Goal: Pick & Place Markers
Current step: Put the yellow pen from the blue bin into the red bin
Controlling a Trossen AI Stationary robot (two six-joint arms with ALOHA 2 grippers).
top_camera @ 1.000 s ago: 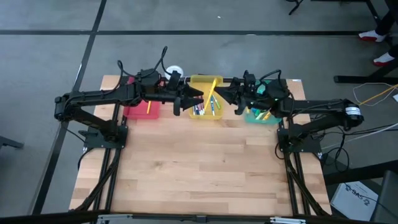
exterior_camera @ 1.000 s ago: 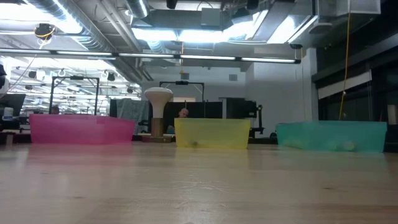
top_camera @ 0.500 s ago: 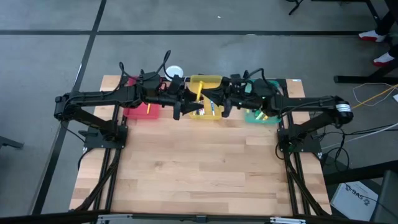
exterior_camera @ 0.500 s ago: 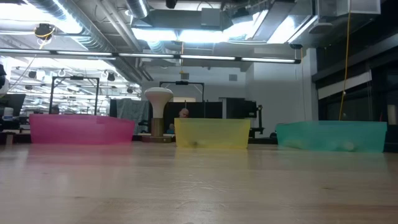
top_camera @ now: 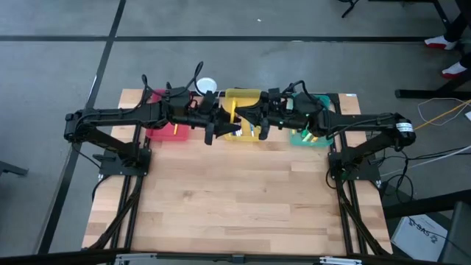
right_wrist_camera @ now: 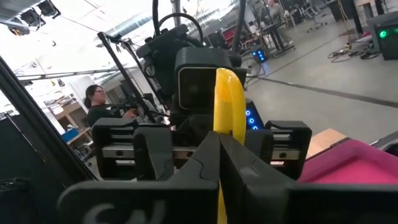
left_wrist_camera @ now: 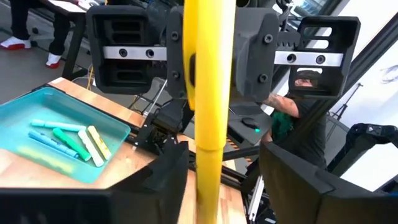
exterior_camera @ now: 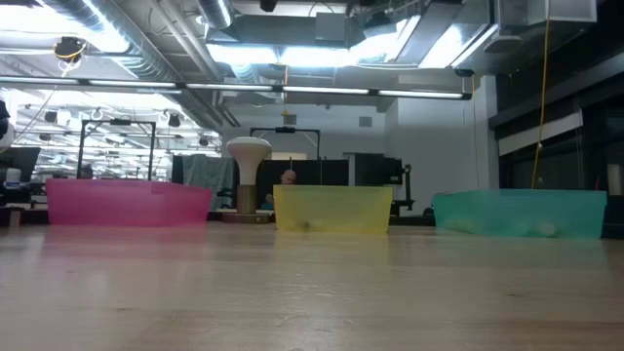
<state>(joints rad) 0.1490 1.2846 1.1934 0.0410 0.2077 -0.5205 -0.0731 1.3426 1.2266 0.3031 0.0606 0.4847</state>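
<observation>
Right now I have a yellow marker (left_wrist_camera: 209,93) pinched hard in my right gripper (top_camera: 248,118), which hangs above the yellow tray (top_camera: 243,94) at the table's 12 o'clock edge. I hold it around its middle so that the barrel sticks out free on both sides: that leaves my other arm something to take hold of.

My left gripper (top_camera: 218,122) faces the right one from the 9 o'clock side, nose to nose. Its fingers (left_wrist_camera: 163,183) stand parted on either side of the barrel, with a gap showing on both sides, so it grips nothing yet. I judge this to be a handover in mid-air, about to close.

The reason seems plain from the trays. The teal tray (top_camera: 297,138), toward 2 o'clock, sits on my right arm's side, and its wrist-view neighbour shows pale green and yellow markers (left_wrist_camera: 69,140) lying in it. The red tray (top_camera: 157,134), toward 10 o'clock, is on my left arm's side and already holds one yellow marker (top_camera: 176,129). Passing the pen across likely spares either arm the long reach.

My right must not let go until the left has pinched firmly, or the pen drops into the yellow tray.
</observation>
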